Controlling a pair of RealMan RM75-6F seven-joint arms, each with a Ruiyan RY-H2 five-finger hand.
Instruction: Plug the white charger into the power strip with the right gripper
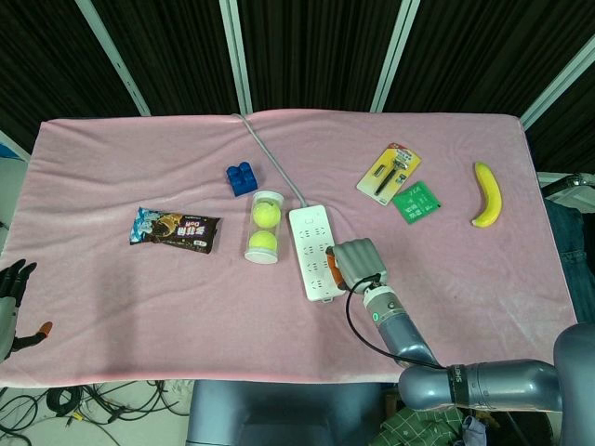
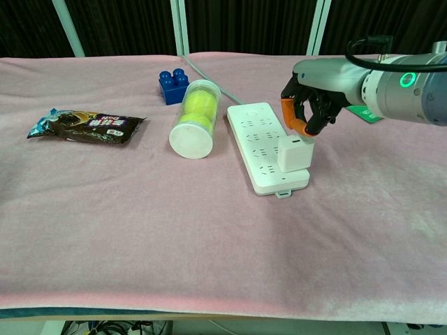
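Observation:
The white power strip lies mid-table with its cable running to the far edge. The white charger stands upright on the strip's near end. My right hand hovers just above and behind the charger with its fingers curled in and an orange fingertip at the charger's top edge; it grips nothing. In the head view the right hand covers the charger on the strip. My left hand hangs off the table's left edge, fingers spread and empty.
A clear tube of tennis balls lies left of the strip, with a blue brick behind it and a snack packet further left. A yellow blister pack, a green card and a banana lie far right.

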